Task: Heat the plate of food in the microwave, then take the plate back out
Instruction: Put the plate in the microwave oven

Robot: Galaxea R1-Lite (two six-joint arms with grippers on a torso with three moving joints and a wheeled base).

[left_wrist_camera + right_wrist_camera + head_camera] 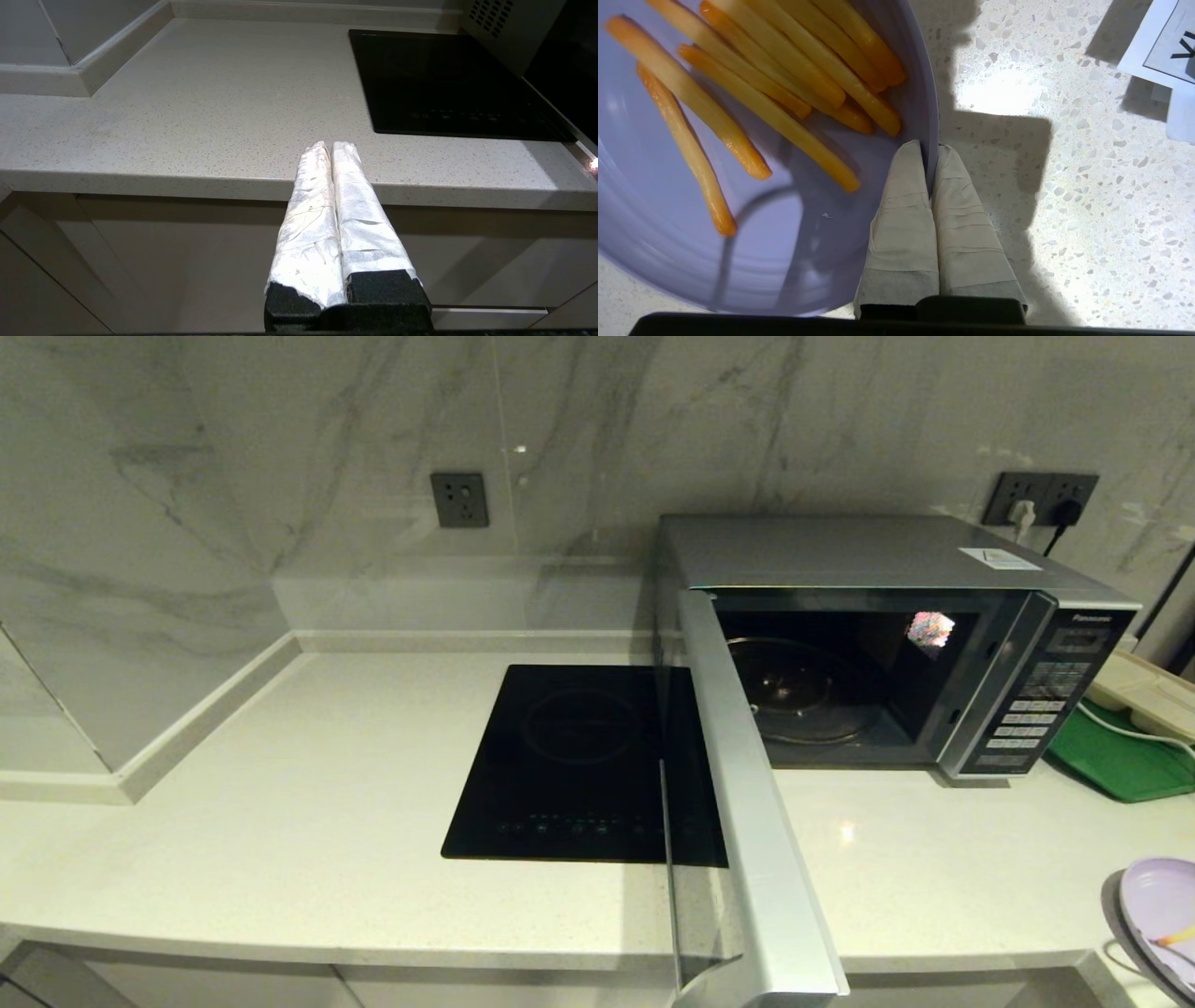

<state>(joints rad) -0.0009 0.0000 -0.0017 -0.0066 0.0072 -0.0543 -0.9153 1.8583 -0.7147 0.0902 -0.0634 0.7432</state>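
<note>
Lilac plate of food (738, 242) rim pinched by right end effector (930, 156); microwave (896, 644) door open; left end effector (331, 148) closed, empty

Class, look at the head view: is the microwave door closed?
No. The microwave door stands swung open toward the camera, showing the dark cavity and its bare glass turntable.

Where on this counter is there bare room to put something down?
Widest patch: left of the black cooktop, up to the wall corner. A smaller one lies before the microwave, between its open door and the plate of food. Crowded: far right, around the green tray.
</note>
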